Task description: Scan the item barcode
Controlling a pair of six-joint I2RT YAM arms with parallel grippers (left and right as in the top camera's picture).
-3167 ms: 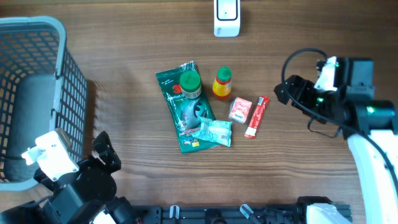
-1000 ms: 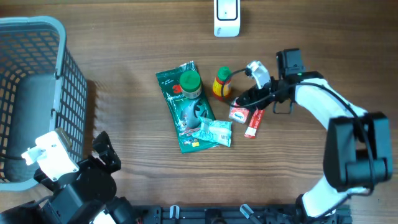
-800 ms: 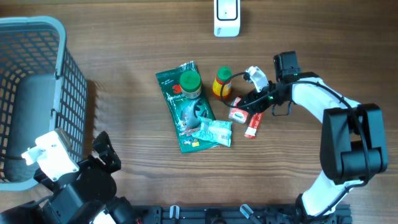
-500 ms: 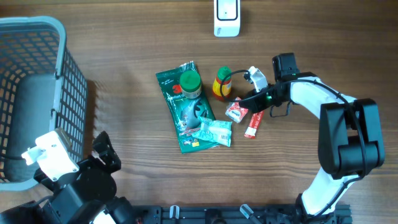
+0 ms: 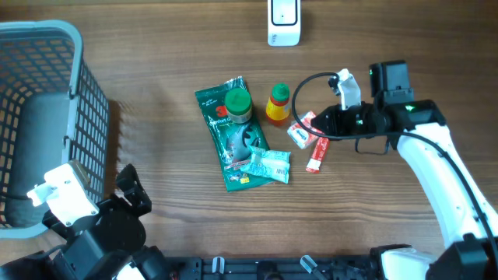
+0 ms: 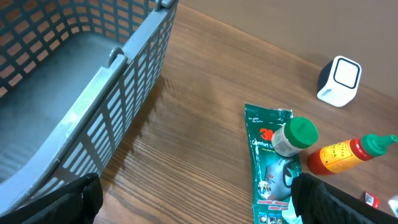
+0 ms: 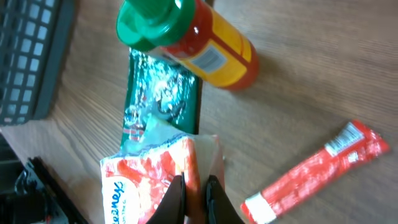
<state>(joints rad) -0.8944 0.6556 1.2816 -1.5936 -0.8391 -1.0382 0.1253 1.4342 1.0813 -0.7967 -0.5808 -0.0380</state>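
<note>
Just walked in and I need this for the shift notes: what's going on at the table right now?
The right gripper is shut on a small red-and-white tissue packet, pinching it by one edge beside the yellow bottle; it looks raised off the wooden table. The left gripper hangs open near the grey basket, holding nothing. The white device at the far edge, likely the scanner, has no item in front of it yet.

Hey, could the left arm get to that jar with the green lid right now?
Probably yes. The left gripper is open, and only bare wood shows between it and the green-lidded jar. The basket stands off to one side, and the right gripper, shut on a small red-and-white packet, is beyond the jar.
</note>
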